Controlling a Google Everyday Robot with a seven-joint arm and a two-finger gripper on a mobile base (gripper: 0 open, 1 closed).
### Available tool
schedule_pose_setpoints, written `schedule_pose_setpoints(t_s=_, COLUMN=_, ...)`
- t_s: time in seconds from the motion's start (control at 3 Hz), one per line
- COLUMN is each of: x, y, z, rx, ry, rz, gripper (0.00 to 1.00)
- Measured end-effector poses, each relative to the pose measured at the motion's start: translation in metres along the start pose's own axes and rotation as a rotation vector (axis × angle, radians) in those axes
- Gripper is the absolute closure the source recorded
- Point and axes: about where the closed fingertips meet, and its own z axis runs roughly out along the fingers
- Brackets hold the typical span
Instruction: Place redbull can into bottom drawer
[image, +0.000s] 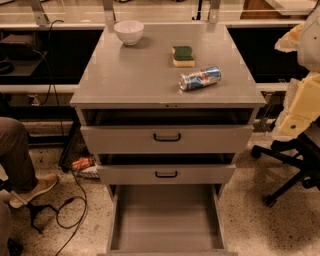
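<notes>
The redbull can lies on its side on the grey cabinet top, near the front right, blue and silver with a red marking. The bottom drawer is pulled out towards me, a wide plain grey tray with nothing in it. My gripper shows as white and cream parts at the right edge of the view, to the right of the cabinet and apart from the can. It holds nothing that I can see.
A green-yellow sponge lies just behind the can. A white bowl stands at the back left. The two upper drawers are slightly open. An office chair stands at right. A person's leg and cables are at left.
</notes>
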Motion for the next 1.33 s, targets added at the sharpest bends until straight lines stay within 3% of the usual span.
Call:
schedule_pose_setpoints(t_s=0.33, x=0.0, y=0.0, z=0.0, rx=0.0, ry=0.0, rz=0.0, gripper=0.0)
schedule_pose_setpoints(t_s=0.67, x=-0.008, y=-0.017, z=0.01, rx=0.025, ry=-0.028, rz=-0.021, gripper=0.0)
schedule_pose_setpoints(t_s=1.0, x=-0.024, y=-0.066, z=0.04, rx=0.033, ry=-0.094, rz=-0.075, gripper=0.0)
schedule_pose_setpoints(t_s=1.33, x=-0.042, y=-0.111, z=0.075, rx=-0.011, ry=-0.154, rz=-0.099, gripper=0.0)
